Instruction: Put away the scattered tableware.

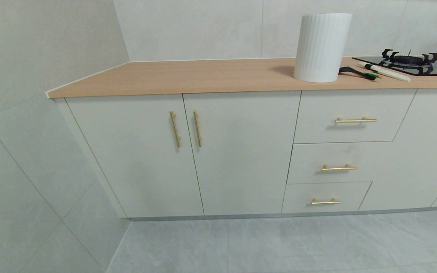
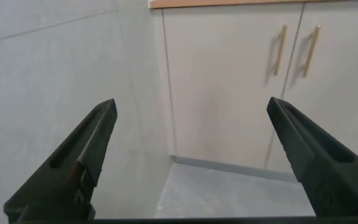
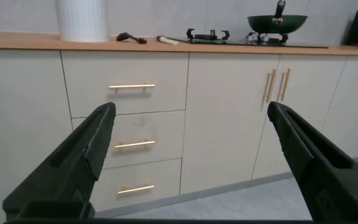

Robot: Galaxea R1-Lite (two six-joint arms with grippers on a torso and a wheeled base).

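Black fingers of the left gripper are spread wide apart, with open air between them. Beyond this gripper stand the tiled wall and the end of the cabinet, where two doors carry upright brass handles side by side. The grey floor runs up to the plinth below the doors.

The right gripper is likewise fully spread and grips nothing. It faces the cabinet front at the stack of three drawers, each with a level brass handle. A further pair of doors stands beside the drawers.

The wooden counter tops the cabinet. On it, above the drawer stack, stands a white ribbed container – upright, tall and cylindrical. Two pieces of tableware lie flat on the counter just beside the container, on the hob side:
- a black-handled utensil with a green tip, nearest the container;
- a white-handled utensil, lying partly across the edge of the hob.

Their exact type cannot be told. The two pieces lie close together, well apart from both grippers.

The black glass hob carries black pan supports – a dark pan sits on the far burner.
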